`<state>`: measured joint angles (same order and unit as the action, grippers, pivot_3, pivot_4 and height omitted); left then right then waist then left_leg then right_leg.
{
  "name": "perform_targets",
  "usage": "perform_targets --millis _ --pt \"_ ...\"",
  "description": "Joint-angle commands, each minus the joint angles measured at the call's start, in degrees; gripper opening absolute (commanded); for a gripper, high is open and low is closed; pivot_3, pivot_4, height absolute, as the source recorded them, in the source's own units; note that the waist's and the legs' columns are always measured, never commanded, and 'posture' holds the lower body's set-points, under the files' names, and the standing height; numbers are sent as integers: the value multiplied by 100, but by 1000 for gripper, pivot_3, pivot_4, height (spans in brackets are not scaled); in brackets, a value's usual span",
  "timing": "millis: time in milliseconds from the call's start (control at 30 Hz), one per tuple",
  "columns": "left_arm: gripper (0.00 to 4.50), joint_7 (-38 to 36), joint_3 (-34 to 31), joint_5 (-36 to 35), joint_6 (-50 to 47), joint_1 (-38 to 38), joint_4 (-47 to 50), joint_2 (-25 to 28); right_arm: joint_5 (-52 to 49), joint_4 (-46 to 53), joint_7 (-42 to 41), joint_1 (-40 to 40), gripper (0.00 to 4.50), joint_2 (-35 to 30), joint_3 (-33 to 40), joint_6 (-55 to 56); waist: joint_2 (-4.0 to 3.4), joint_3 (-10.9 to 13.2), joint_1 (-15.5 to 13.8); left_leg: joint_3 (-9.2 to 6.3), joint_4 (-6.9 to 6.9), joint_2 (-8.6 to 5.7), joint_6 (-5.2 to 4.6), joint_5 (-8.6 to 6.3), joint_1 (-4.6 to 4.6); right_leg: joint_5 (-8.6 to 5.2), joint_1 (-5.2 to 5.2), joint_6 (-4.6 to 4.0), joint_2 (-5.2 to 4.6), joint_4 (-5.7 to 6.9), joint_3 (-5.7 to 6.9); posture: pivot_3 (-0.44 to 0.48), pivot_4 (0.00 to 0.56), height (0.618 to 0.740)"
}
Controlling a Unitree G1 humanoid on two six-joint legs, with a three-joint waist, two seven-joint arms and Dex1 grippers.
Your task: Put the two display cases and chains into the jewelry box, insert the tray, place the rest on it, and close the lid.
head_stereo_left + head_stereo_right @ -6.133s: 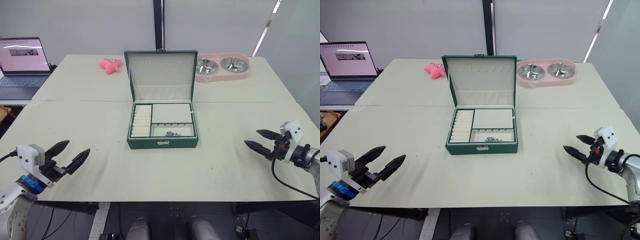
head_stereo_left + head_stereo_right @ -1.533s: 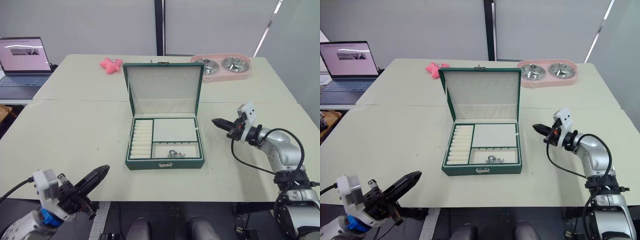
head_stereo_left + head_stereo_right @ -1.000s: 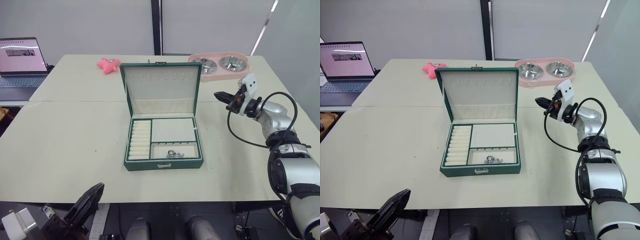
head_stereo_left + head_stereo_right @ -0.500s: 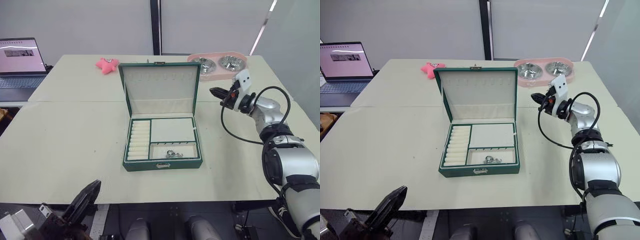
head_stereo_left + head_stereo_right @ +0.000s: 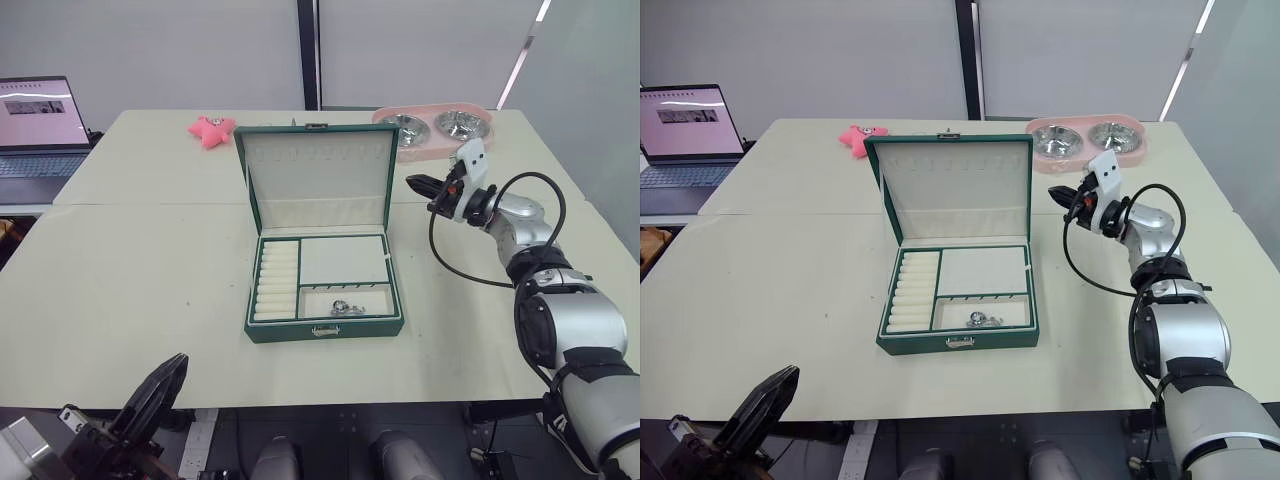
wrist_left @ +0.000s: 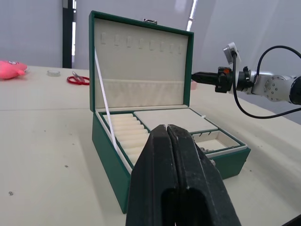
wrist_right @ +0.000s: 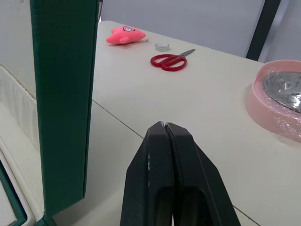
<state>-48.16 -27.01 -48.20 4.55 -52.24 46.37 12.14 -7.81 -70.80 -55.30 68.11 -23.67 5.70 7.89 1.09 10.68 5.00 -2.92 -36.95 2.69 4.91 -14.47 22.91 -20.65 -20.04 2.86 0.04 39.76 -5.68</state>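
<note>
- Jewelry box (image 5: pixel 324 328) open at the middle of the pale surface (image 5: pixel 140 270), front clasp toward the robot.
- Lid (image 5: pixel 316 178) raised upright behind it, cream lining with a row of small hooks and a pocket facing forward.
- Tray (image 5: pixel 328 272) seated inside the box: ring-roll slots along the left, a large plain cream compartment at the rear right, a narrow compartment along the front right.
- Silver chain (image 5: pixel 341 308) lying bunched in that narrow front compartment, near its middle.
- White ribbon strap (image 6: pixel 104 100) running from the lid's left edge down to the box's left wall.
- Right pincer (image 5: pixel 416 184) held above the surface just beside the lid's right edge, not touching it, tips pointing toward the lid; black fingers (image 7: pixel 162 155) pressed together, nothing between them.
- Left pincer (image 6: pixel 167 129) raised above the near edge of the surface, well apart from the box, pointing at its front; fingers together too, gripping nothing.
- Pink double bowl holder (image 5: pixel 440 132) with two steel bowls at the far right of the surface, behind the right pincer.
- Pink star-shaped toy (image 5: pixel 212 129) at the far left behind the box; red scissors (image 7: pixel 170 60) and a small round cap (image 7: pixel 162 46) near it.
- Open laptop (image 5: pixel 36 122) on a separate desk at the far left.
</note>
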Motion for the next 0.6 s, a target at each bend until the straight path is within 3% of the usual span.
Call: perform_targets --millis 33,400,600 --pt "0 14 -74 -67 143 -109 150 24 -76 24 -128 173 25 45 162 57 0 0 0 0 0 0 0 0 0 0 0 0 0 0 0 0 150 740" --pt "0 22 35 -8 128 2 68 95 -315 287 -956 177 25 194 363 -215 -1 1 2 0 0 0 0 0 0 0 -1 0 0 3 0 0 150 740" --pt "0 50 76 20 112 64 39 139 -432 671 -1845 72 25 79 243 -793 -5 3 17 1 0 1 0 0 -1 0 -4 0 1 7 -1 0 150 740"
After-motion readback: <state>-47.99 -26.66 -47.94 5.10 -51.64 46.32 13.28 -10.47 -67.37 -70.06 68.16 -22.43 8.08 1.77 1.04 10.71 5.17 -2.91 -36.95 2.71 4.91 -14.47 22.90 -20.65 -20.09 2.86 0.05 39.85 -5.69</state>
